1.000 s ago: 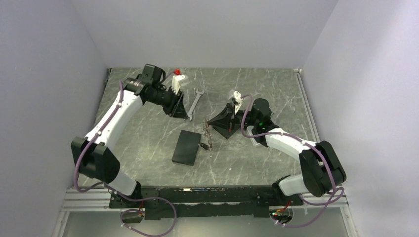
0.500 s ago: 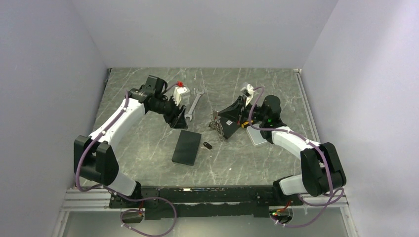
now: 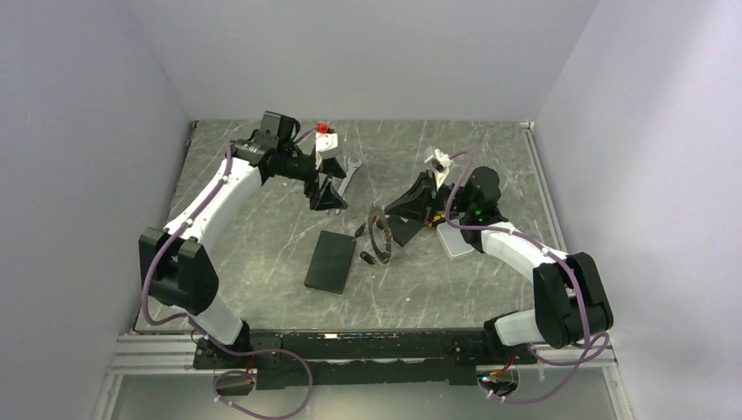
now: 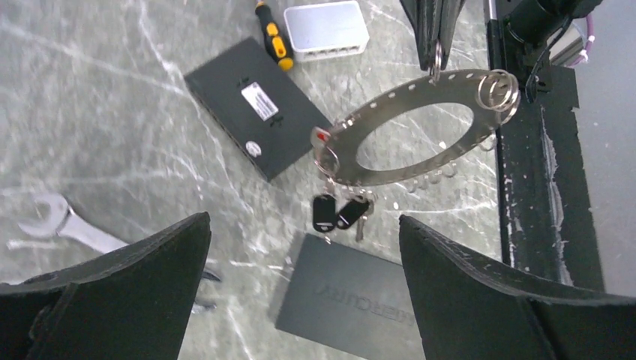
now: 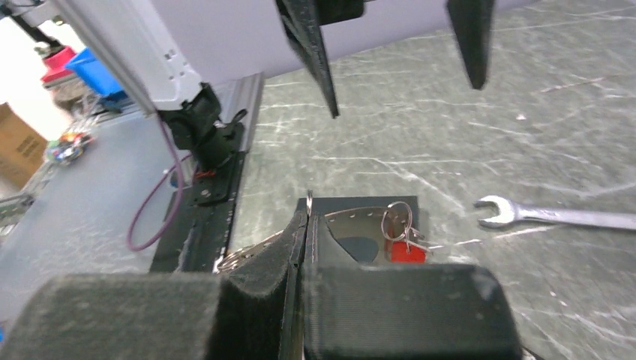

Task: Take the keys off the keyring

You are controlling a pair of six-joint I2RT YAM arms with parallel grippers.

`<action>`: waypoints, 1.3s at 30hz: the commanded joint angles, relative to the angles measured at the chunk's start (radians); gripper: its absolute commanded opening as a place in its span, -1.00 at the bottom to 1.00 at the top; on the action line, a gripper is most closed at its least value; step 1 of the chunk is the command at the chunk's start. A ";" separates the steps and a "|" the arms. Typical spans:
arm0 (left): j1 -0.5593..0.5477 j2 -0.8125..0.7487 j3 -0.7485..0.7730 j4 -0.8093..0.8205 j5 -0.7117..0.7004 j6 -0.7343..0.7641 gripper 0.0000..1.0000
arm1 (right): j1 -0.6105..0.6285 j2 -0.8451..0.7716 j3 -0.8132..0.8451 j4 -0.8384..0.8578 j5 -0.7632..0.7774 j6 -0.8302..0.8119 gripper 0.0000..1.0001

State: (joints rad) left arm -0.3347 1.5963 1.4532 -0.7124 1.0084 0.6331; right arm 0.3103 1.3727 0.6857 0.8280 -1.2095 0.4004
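Presenting step: right gripper (image 5: 306,219) pinched on keyring (image 4: 405,103), held aloft, keys (image 4: 337,212) dangling beneath; left gripper (image 3: 328,198) wide, empty, facing them; next likely needs left closing on one key.

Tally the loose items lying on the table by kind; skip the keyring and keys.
Black boxes: 2 (stickered box, MERCURY box)
White box: 1
Wrench: 1
Screwdriver: 1
Total: 5
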 commanded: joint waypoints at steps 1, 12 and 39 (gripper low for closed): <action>-0.057 0.038 0.077 -0.079 0.121 0.203 0.99 | 0.018 -0.007 0.067 0.078 -0.117 0.042 -1.00; -0.259 0.094 0.118 -0.245 0.048 0.361 0.70 | 0.089 -0.030 0.122 -0.187 -0.172 -0.146 -1.00; 0.056 -0.136 0.010 -0.046 -0.630 -0.229 -1.00 | 0.026 -0.070 0.148 -0.352 0.029 -0.203 0.99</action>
State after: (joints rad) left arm -0.3340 1.5303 1.4719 -0.8425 0.6247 0.4953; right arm 0.3401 1.3380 0.8028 0.4911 -1.2259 0.2272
